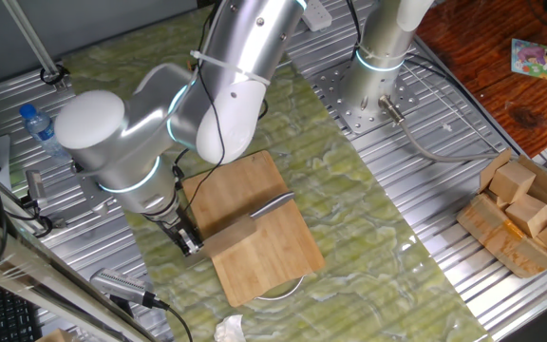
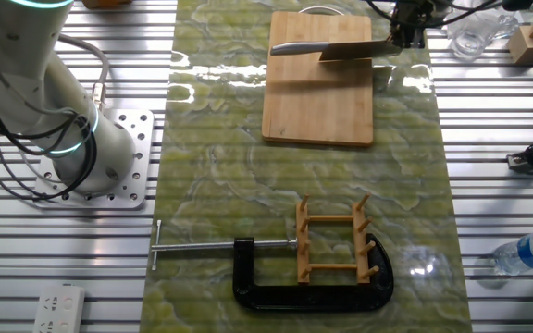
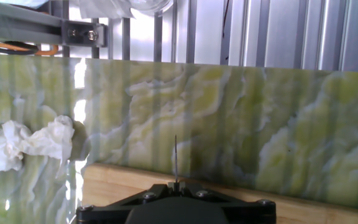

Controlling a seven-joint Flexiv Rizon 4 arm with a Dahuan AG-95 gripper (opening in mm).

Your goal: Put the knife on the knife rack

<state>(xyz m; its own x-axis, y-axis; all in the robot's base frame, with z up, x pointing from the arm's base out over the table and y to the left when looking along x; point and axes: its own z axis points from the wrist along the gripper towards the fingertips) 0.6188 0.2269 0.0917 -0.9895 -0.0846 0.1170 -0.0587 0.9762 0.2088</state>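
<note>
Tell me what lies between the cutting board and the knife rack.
Nothing but bare green mat. In the other fixed view, the cutting board and the knife rack are separated by an open stretch of it.

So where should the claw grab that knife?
The blade end of the knife, opposite the handle, approached endwise from off the cutting board. It stands on edge, offering flat faces to pinch; the claw seems shut there now.
</note>
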